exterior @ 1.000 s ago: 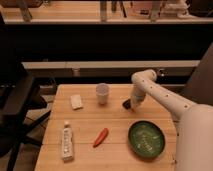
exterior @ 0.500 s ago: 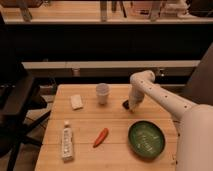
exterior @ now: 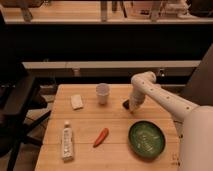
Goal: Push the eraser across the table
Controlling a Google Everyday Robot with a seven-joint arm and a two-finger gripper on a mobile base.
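The eraser shows as a small dark block on the light wooden table, to the right of the white cup; the arm covers most of it. My gripper is down at the table surface, right at the eraser's right side and touching or nearly touching it. The white arm reaches in from the right over the table.
A small white squarish piece lies left of the cup. A white tube lies near the front left. A red-orange chili-like item lies front centre. A green bowl sits front right. A dark chair stands at the left.
The gripper and forearm have shifted slightly left toward the cup, the gripper still shut beside the eraser. The other objects have not moved.
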